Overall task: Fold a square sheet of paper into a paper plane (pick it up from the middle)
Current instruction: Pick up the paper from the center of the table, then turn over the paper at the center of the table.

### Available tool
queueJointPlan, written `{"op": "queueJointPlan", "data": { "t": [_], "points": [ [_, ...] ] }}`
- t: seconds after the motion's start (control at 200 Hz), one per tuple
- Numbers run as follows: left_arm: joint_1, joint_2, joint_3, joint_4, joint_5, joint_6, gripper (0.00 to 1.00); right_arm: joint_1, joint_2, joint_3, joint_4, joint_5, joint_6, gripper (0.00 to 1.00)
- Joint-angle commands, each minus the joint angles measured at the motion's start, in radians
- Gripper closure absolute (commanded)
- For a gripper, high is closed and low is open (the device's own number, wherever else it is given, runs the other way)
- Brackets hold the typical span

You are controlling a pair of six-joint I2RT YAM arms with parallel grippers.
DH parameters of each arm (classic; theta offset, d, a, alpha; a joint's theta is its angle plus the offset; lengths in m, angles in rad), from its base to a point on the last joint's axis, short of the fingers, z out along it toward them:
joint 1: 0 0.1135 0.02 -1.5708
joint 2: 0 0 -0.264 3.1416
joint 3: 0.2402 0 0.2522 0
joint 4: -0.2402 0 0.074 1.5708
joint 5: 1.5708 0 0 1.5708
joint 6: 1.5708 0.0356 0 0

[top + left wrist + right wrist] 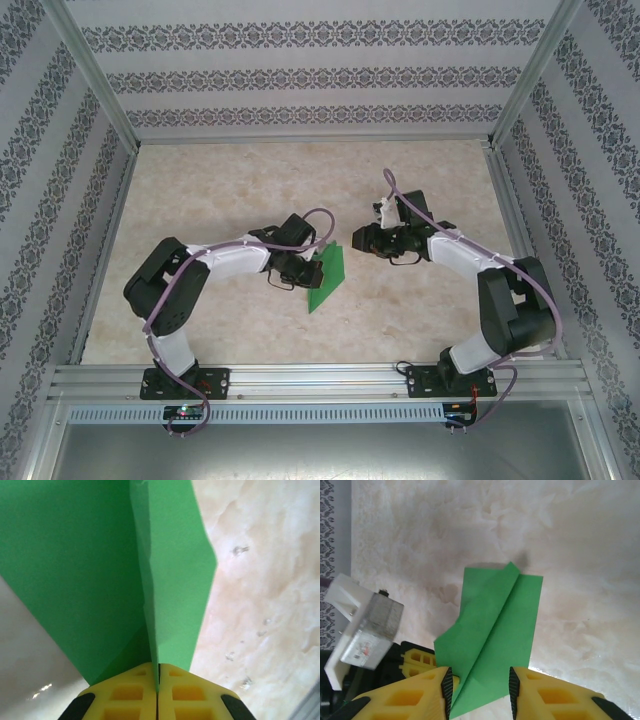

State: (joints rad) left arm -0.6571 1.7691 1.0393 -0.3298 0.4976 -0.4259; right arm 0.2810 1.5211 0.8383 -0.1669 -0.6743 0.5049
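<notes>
**Left gripper clamps folded green paper at mid-table**

In the top view the green paper (328, 278) sits near the middle of the marbled table (250, 180), showing as a narrow slanted shape whose upper end leans toward the right arm. It lies between the two grippers, touching the left gripper (292, 270) and just beside the right gripper (360, 240).

The left wrist view shows the left gripper (158, 672) clenched. Its two yellow fingers (125, 695) meet face to face, with the paper's (75, 555) edge pinched in the seam between them. From that grip a sharp crease runs straight up the sheet. A broad green panel spreads to one side of the crease and a narrower one, ending in a blunt corner, to the other. The pale table (260, 580) shows beyond the narrower panel.

The right wrist view shows the right gripper (480, 685) released, its yellow fingers (540, 695) standing apart with black pads facing inward. The paper (495, 630) is beyond the gap between them and stretches away from it (the pads do not appear to press on it). Here the sheet is partly folded, with one long crease running from its near end to a small peak at the far edge, where a flap overlaps the rest. The table (470, 520) lies behind it.

Whether the sheet's lower end rests on the table cannot be told.
</notes>
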Motion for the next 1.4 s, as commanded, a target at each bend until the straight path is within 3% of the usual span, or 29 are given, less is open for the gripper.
{"op": "queueJointPlan", "data": {
  "t": [0.0, 0.17, 0.49, 0.919, 1.209, 1.394],
  "points": [
    [0.027, -0.071, 0.039, -0.016, 0.082, 0.018, 0.92, -0.007, -0.043, -0.032, 0.059, -0.048, 0.032, 0.62],
    [0.067, -0.132, 0.069, -0.041, 0.143, 0.023, 0.92, -0.007, -0.084, -0.054, 0.154, -0.089, 0.107, 0.58],
    [0.122, -0.211, 0.141, -0.026, 0.267, -0.006, 0.91, 0.013, -0.100, -0.087, 0.493, -0.182, 0.366, 0.53],
    [0.149, -0.221, 0.137, 0.117, 0.401, -0.085, 0.91, 0.088, -0.049, -0.041, 0.640, -0.190, 0.464, 0.53],
    [0.170, -0.217, 0.105, 0.190, 0.424, -0.129, 0.89, 0.113, -0.057, -0.032, 0.647, -0.203, 0.466, 0.60],
    [0.181, -0.212, 0.079, 0.241, 0.439, -0.165, 0.87, 0.112, -0.068, -0.042, 0.653, -0.203, 0.469, 0.72]
  ]
}}
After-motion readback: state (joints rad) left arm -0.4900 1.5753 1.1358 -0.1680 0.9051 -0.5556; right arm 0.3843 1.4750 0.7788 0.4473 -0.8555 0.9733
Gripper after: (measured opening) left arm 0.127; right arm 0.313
